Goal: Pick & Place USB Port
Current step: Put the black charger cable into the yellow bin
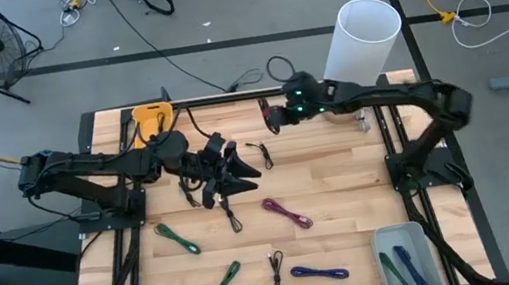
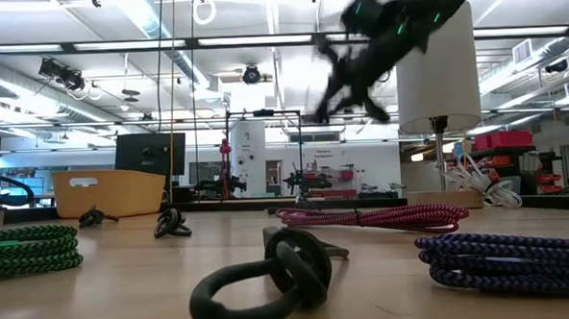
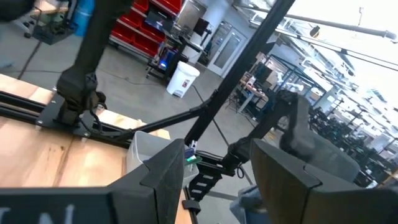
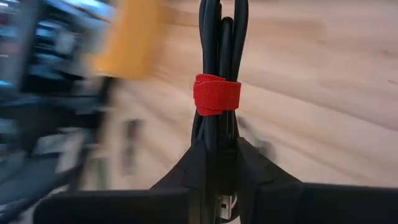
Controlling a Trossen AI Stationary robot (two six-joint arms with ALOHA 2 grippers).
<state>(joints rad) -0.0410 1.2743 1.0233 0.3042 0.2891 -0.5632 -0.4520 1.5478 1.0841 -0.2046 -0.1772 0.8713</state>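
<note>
My right gripper (image 1: 273, 117) is raised over the far middle of the table and is shut on a black coiled cable (image 4: 219, 62) bound with a red strap (image 4: 216, 94). The low view shows this gripper (image 2: 348, 80) well above the tabletop. My left gripper (image 1: 228, 170) is open over the table's middle, left of the right gripper, with nothing between its fingers (image 3: 221, 165). Loose bundled cables lie on the wood: magenta (image 1: 287, 211), blue (image 1: 319, 272), two green ones (image 1: 176, 237) (image 1: 220, 284) and black ones (image 1: 275, 269) (image 1: 258, 152). My right gripper pinches the black cable between its two fingers (image 4: 255, 165) near the bundle's middle, just below the red strap. The bundle lies across the fingers, sticking out on both sides of the grip. It is lifted clear of the table.
A grey bin (image 1: 383, 245) with cables in it sits at the near right corner. A tall white cylinder (image 1: 361, 41) stands at the far right and a yellow bin (image 1: 150, 118) at the far left. Bare wood lies between the scattered cables.
</note>
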